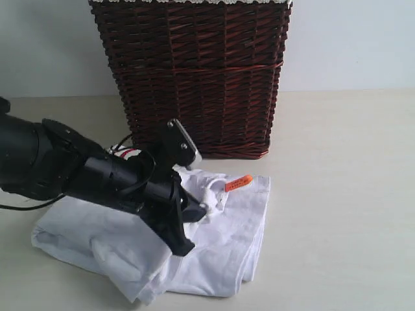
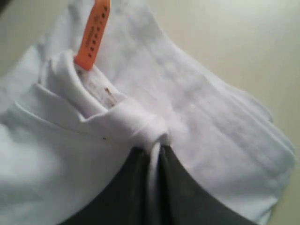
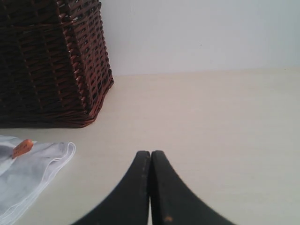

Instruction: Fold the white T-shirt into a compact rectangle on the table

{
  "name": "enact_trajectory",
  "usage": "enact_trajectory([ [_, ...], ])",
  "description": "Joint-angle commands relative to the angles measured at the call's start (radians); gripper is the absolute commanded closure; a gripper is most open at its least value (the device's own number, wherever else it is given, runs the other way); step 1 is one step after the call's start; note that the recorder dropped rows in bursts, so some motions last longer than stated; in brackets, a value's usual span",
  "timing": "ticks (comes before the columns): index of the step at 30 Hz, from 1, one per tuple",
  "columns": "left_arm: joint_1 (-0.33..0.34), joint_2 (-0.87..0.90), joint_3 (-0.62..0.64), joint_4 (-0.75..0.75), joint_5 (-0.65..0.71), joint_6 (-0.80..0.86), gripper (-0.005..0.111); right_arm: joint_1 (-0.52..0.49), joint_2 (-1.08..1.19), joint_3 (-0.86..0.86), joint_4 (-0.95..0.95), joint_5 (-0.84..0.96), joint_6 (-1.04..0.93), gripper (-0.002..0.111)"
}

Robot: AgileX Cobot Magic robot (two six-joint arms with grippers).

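The white T-shirt point(image 1: 227, 240) lies crumpled on the table point(image 1: 343, 194), just in front of the basket. Its orange tag point(image 1: 238, 183) sticks out by the collar. My left gripper point(image 1: 196, 212) reaches in from the left and is shut on a bunched fold of the shirt's collar; in the left wrist view a strip of white cloth shows between the jaws point(image 2: 152, 147), just below the orange tag point(image 2: 93, 35). My right gripper point(image 3: 150, 153) is shut on nothing above bare table point(image 3: 211, 122), with the T-shirt's edge point(image 3: 28, 180) off to one side. It is out of the exterior view.
A tall dark wicker basket point(image 1: 194, 71) stands at the back, touching the shirt's far edge; the right wrist view shows the same basket point(image 3: 47, 61). A pale wall runs behind the table. My left arm's black body covers the shirt's left part.
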Motion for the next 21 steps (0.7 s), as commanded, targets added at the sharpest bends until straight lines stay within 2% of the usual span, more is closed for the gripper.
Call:
enact_trajectory([
  [1, 0.001, -0.033, -0.049, -0.013, 0.026, -0.041, 0.107, 0.001, -0.006, 0.004, 0.003, -0.009, -0.006, 0.108],
  [5, 0.001, -0.023, -0.058, -0.018, 0.044, -0.041, 0.107, 0.001, -0.006, 0.004, 0.003, -0.009, -0.006, 0.108],
  [9, 0.001, -0.023, -0.082, -0.112, 0.052, -0.06, 0.107, 0.001, -0.006, 0.004, 0.003, -0.009, -0.006, 0.108],
  [11, -0.001, -0.006, -0.122, -0.181, 0.079, -0.058, 0.107, 0.001, -0.006, 0.004, 0.003, -0.009, -0.006, 0.108],
  [15, -0.011, 0.184, -0.218, -0.246, 0.081, -0.058, 0.107, 0.001, -0.006, 0.004, 0.003, -0.009, -0.004, 0.108],
  [20, -0.013, 0.214, -0.332, -0.298, 0.098, -0.073, 0.107, 0.001, -0.006, 0.004, 0.003, -0.009, -0.006, 0.108],
  [21, -0.013, 0.195, -0.349, -0.323, 0.123, -0.12, 0.107, 0.001, -0.006, 0.004, 0.003, -0.009, -0.006, 0.108],
])
